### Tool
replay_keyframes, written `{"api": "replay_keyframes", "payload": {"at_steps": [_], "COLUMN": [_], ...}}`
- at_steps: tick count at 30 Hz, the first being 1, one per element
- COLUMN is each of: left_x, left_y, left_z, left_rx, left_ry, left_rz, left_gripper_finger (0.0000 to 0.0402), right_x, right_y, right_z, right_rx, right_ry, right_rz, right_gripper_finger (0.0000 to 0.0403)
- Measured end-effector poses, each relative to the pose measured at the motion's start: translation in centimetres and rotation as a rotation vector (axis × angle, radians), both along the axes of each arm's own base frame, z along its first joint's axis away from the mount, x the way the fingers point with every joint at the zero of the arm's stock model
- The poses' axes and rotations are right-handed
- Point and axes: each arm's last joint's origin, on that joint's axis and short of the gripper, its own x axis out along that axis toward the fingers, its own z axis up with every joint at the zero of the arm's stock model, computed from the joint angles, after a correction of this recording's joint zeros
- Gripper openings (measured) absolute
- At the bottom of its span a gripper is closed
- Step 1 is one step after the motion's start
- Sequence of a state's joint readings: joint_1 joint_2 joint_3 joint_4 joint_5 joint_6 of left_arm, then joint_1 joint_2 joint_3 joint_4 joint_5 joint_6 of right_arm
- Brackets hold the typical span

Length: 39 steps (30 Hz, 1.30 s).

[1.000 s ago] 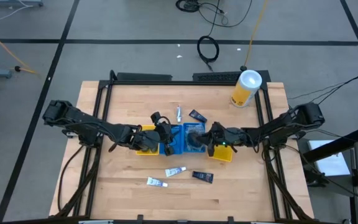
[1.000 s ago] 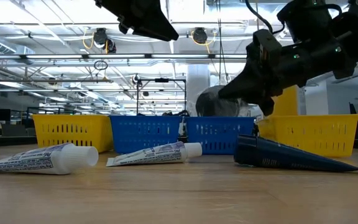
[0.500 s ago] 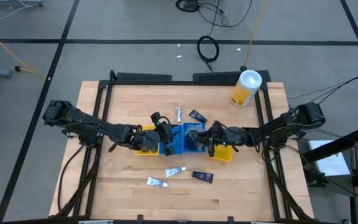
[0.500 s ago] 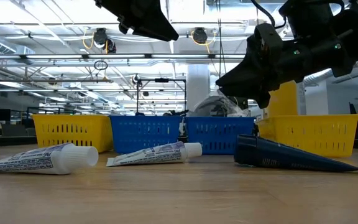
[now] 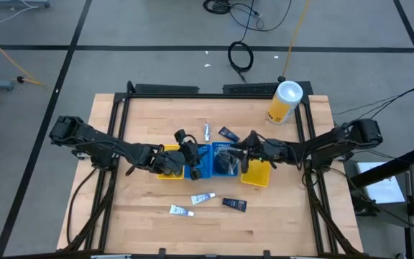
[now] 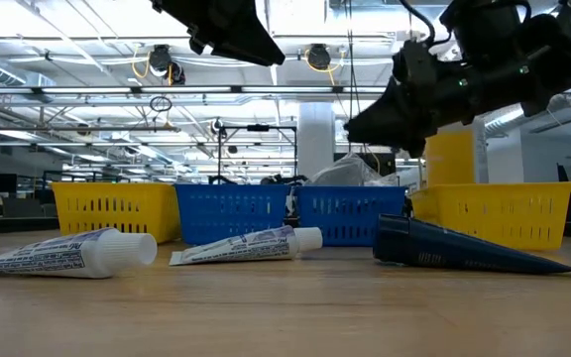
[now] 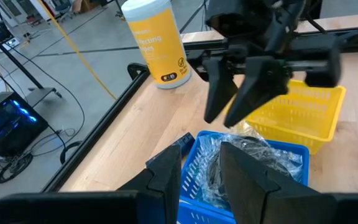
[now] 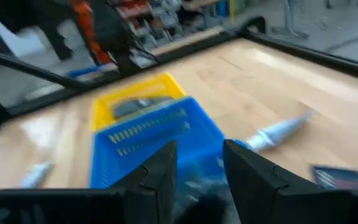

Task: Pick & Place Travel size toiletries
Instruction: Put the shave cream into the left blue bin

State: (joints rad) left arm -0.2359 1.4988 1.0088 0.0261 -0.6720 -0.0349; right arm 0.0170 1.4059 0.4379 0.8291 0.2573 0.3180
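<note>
High view: we see four bins in a row mid-table, open wood around them. Our right gripper hovers over the right blue bin, fingers parted and empty; a grey wrapped bundle lies inside. Our left gripper, narrowly open, holds nothing. Two white tubes and a navy packet lie near the front edge.

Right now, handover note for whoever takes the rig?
Right gripper: open, empty, above the right blue bin.
Left gripper: open, empty, over the left blue bin.
Done: a clear-wrapped dark bundle lies in the right blue bin.
Left: two white tubes and a navy packet on the table's near side; another tube and navy packet behind the bins.
</note>
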Motion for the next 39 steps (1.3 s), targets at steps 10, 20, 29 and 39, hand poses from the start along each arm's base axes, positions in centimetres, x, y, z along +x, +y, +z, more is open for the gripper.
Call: {"api": "replay_keyframes", "payload": {"at_steps": [10, 20, 29, 39], "left_x": [0.0, 0.1, 0.2, 0.2], "left_y": [0.0, 0.4, 0.9, 0.9], "left_z": [0.0, 0.0, 0.0, 0.0], "left_rx": [0.0, 0.001, -0.022, -0.023], "left_ry": [0.0, -0.001, -0.013, -0.016], "left_rz": [0.001, 0.012, 0.037, 0.037], "left_gripper_finger": [0.0113, 0.0113, 0.0113, 0.0113], "right_x": [-1.5, -2.0, -1.2, -1.4], "right_y": [-2.8, -6.6, -8.8, -10.2], "right_z": [0.0, -0.1, 2.3, 3.6], "right_rx": [0.054, 0.231, 0.266, 0.286], "right_ry": [0.133, 0.303, 0.378, 0.485], "right_rz": [-0.135, -0.153, -0.149, -0.137], "right_gripper_finger": [0.012, 0.0121, 0.0121, 0.0133]}}
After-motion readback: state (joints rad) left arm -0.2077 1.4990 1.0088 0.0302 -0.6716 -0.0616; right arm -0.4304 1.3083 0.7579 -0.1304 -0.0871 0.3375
